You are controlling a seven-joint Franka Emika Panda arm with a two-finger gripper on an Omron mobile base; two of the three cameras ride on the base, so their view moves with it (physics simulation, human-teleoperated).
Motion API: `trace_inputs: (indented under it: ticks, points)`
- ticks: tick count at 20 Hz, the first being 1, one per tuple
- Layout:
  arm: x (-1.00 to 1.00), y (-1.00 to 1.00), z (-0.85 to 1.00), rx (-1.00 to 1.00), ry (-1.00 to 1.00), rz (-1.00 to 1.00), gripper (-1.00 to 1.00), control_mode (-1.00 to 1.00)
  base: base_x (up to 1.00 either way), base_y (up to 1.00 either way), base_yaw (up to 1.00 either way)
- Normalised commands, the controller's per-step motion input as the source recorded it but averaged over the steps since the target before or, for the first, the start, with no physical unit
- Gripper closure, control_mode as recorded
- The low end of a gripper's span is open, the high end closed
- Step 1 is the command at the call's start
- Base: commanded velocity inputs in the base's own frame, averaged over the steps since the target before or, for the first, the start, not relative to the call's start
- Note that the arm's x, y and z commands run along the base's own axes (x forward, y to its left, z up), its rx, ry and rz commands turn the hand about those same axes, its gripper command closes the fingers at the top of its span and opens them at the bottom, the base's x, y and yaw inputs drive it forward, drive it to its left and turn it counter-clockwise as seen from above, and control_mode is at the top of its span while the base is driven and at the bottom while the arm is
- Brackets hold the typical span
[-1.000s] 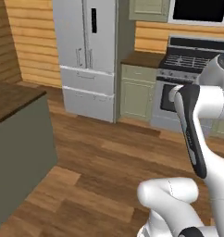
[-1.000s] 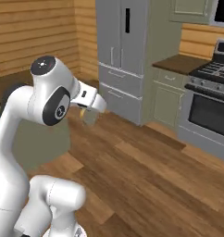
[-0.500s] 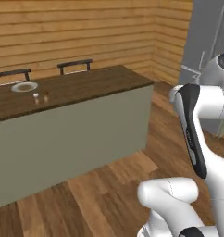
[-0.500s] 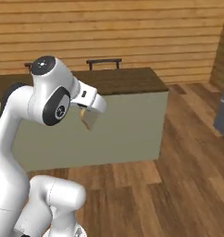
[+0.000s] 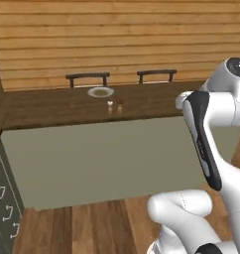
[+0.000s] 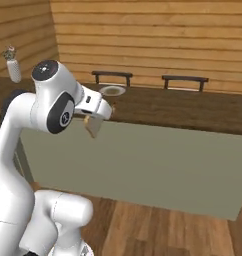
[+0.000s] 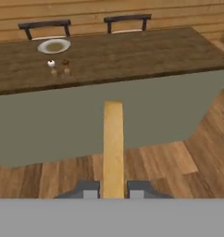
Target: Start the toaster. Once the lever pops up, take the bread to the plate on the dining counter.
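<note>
We see the dining counter [image 5: 67, 106] from two base cameras behind the arm, left and right, both looking forward and down at its pale front from some way back. Our hand camera faces it nearer and from above. All three share its top and the plate [image 7: 54, 45]

I see gripper [image 7: 113, 189] at bottom, fingertips [image 7: 90, 190] closed on bread [image 7: 113, 148], slice seen edge-on, standing up between them. Beyond, dining counter [image 7: 146, 51] with pale grey front. Plate [image 7: 54, 46] near far edge of counter, toward its left end. Two small shakers [image 7: 59, 67] just beside plate, closer to front edge. Two dark chairs [image 7: 127, 21] behind far edge. Wood floor [image 7: 188, 162] below.
</note>
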Motion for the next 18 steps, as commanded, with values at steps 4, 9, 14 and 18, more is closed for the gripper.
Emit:
trace_inputs:
  ticks: [4, 9, 14, 18]
  points:
    - [0.0, 0.0, 0.0, 0.0, 0.0, 0.0, 1.0, 1.0, 1.0, 0.36, 0.27]
    - [0.0, 0.0, 0.0, 0.0, 0.0, 0.0, 1.0, 1.0, 1.0, 0.4, 0.15]
    - [0.0, 0.0, 0.0, 0.0, 0.0, 0.0, 1.0, 1.0, 0.96, 0.0, 0.06]
    - [0.0, 0.0, 0.0, 0.0, 0.0, 0.0, 1.0, 1.0, 0.85, 0.0, 0.01]
